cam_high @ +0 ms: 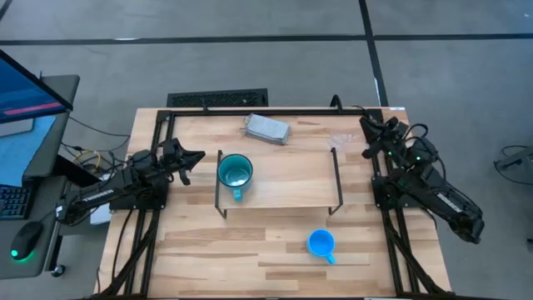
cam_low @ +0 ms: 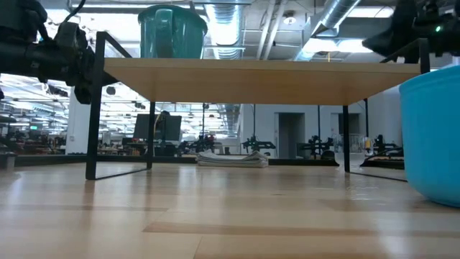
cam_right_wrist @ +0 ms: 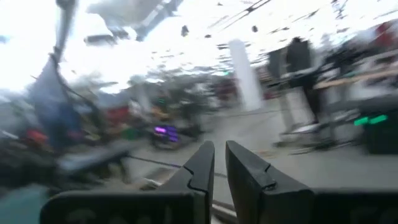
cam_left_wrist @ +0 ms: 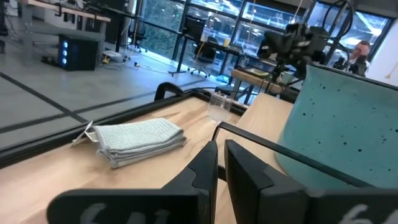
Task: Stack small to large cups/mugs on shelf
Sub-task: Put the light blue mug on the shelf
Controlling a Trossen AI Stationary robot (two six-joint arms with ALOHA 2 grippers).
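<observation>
The large teal mug (cam_high: 235,172) stands upright on the left end of the light-wood shelf (cam_high: 287,187); it also shows in the low view (cam_low: 172,32) and the left wrist view (cam_left_wrist: 336,124). The smaller blue mug (cam_high: 321,243) stands on the table in front of the shelf. The clear cup (cam_left_wrist: 219,106) stands on the table behind the shelf's right end. My left gripper (cam_high: 196,157) is shut and empty, just left of the teal mug and apart from it. My right gripper (cam_high: 367,127) is part open and empty at the table's far right corner.
A grey folded cloth (cam_high: 266,128) lies at the table's far edge, behind the shelf. The shelf's thin dark wire legs (cam_high: 219,196) stand at its ends. A desk with a monitor and a mouse (cam_high: 25,242) stands off the table's left side.
</observation>
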